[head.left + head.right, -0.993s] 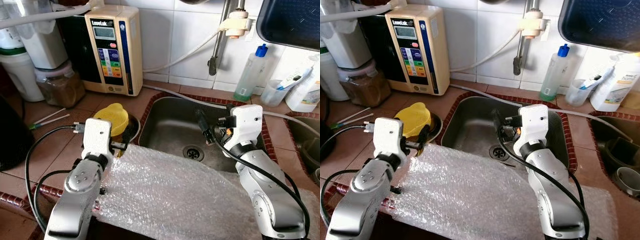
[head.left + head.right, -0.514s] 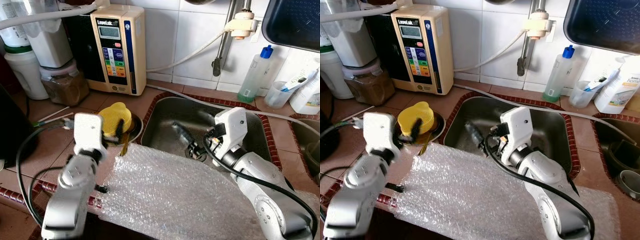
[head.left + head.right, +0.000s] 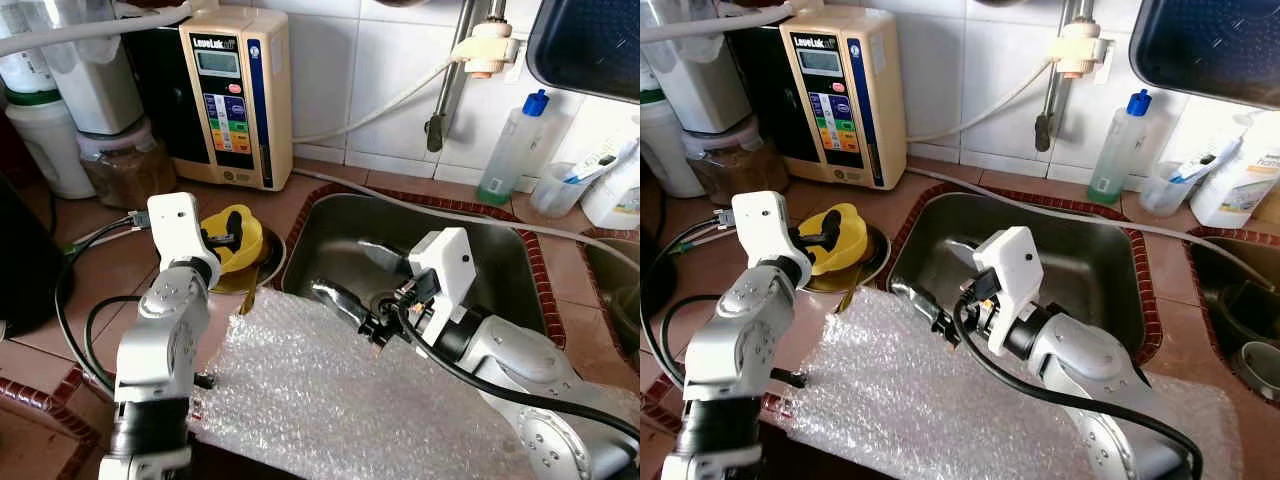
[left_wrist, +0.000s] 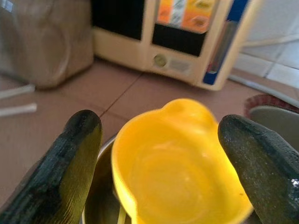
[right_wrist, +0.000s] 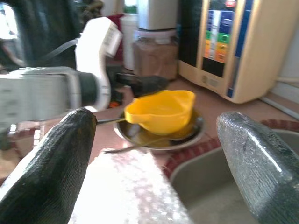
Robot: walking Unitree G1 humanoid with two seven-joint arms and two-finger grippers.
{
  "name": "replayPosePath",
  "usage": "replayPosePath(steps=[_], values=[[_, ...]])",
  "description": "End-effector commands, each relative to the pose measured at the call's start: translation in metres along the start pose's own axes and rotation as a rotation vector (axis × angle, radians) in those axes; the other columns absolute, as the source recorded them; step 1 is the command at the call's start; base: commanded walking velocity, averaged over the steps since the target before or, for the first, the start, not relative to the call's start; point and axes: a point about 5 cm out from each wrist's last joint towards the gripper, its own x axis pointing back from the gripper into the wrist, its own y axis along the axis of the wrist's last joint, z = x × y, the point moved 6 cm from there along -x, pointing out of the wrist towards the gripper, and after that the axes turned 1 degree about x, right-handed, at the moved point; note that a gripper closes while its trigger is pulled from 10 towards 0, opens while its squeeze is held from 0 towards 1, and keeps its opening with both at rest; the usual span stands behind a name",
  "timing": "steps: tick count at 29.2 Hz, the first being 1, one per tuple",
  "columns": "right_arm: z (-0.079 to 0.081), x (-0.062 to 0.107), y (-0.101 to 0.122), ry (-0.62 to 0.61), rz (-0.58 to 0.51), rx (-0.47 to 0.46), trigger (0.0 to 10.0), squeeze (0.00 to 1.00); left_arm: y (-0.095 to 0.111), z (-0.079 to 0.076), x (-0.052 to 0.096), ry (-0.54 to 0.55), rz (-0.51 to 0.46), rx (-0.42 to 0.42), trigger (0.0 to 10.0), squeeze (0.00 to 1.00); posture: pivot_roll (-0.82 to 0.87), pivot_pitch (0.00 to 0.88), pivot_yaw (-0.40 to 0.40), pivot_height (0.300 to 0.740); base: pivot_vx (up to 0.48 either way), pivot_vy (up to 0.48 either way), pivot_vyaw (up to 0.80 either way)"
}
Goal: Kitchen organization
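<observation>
Yellow bowl (image 3: 232,237) sits in metal dish (image 3: 872,262) on counter (image 3: 120,265) beside sink's (image 3: 510,260) left rim. Left gripper (image 4: 163,158) spread wide, straddling bowl. Right gripper (image 3: 345,300) released, over sink's near-left corner by bubble wrap (image 3: 340,400).

Counter left, sink centre, sheet across the lower frame.
A bowl (image 3: 238,238) sits in a dish (image 3: 268,262) left of the sink (image 3: 520,262); the bubble wrap (image 3: 330,400) lies below both, a water machine (image 3: 232,95) at upper left.
</observation>
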Motion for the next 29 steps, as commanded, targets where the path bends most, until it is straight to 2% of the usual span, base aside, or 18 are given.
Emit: replayPosePath(steps=[1, 5, 8, 13, 14, 15, 16, 17, 26, 29], values=[[0.008, 0.001, 0.002, 0.037, 0.005, 0.007, 10.0, 0.00, -0.004, 0.004, -0.004, 0.036, 0.035, 0.022, 10.0, 0.00, -0.03, 0.000, 0.018, 0.740, 0.000, 0.000, 0.00], [0.009, 0.002, 0.001, 0.043, 0.010, 0.003, 10.0, 0.00, -0.009, 0.008, -0.006, 0.061, 0.066, 0.041, 10.0, 0.00, -0.03, 0.000, 0.019, 0.740, 0.000, 0.000, 0.00], [0.011, 0.003, 0.001, 0.047, 0.013, 0.003, 10.0, 0.00, -0.028, 0.012, -0.007, 0.078, 0.164, 0.061, 10.0, 0.00, -0.03, 0.000, 0.022, 0.740, 0.000, 0.000, 0.00], [0.014, 0.002, -0.001, 0.058, 0.020, 0.006, 10.0, 0.00, -0.033, 0.008, -0.008, 0.063, 0.194, 0.103, 9.7, 0.00, -0.03, 0.000, 0.024, 0.740, 0.000, 0.000, 0.00], [0.014, 0.002, -0.001, 0.059, 0.021, 0.005, 10.0, 0.00, -0.033, 0.007, -0.008, 0.055, 0.197, 0.108, 6.5, 0.00, -0.03, 0.000, 0.025, 0.740, 0.000, 0.000, 0.00], [0.015, 0.002, -0.001, 0.064, 0.021, 0.000, 10.0, 0.00, -0.034, 0.004, -0.009, 0.042, 0.205, 0.106, 4.9, 0.00, -0.03, 0.000, 0.025, 0.740, 0.000, 0.000, 0.00], [0.016, 0.003, -0.002, 0.070, 0.024, -0.005, 10.0, 0.00, -0.034, 0.003, -0.009, 0.039, 0.210, 0.113, 1.9, 0.00, -0.03, 0.000, 0.025, 0.740, 0.000, 0.000, 0.00], [0.018, 0.003, -0.003, 0.078, 0.029, -0.011, 10.0, 0.00, -0.034, 0.001, -0.010, 0.031, 0.216, 0.122, 0.0, 0.00, -0.04, 0.000, 0.028, 0.740, 0.000, 0.000, 0.00], [0.017, 0.006, -0.007, 0.090, 0.041, -0.030, 10.0, 0.00, -0.030, 0.003, -0.013, 0.034, 0.215, 0.097, 0.0, 0.00, -0.04, 0.000, 0.030, 0.740, 0.000, 0.000, 0.00], [0.017, 0.006, -0.006, 0.087, 0.041, -0.027, 10.0, 0.00, -0.031, 0.012, -0.012, 0.072, 0.219, 0.061, 0.0, 0.00, -0.03, 0.000, 0.029, 0.740, 0.000, 0.000, 0.00]])
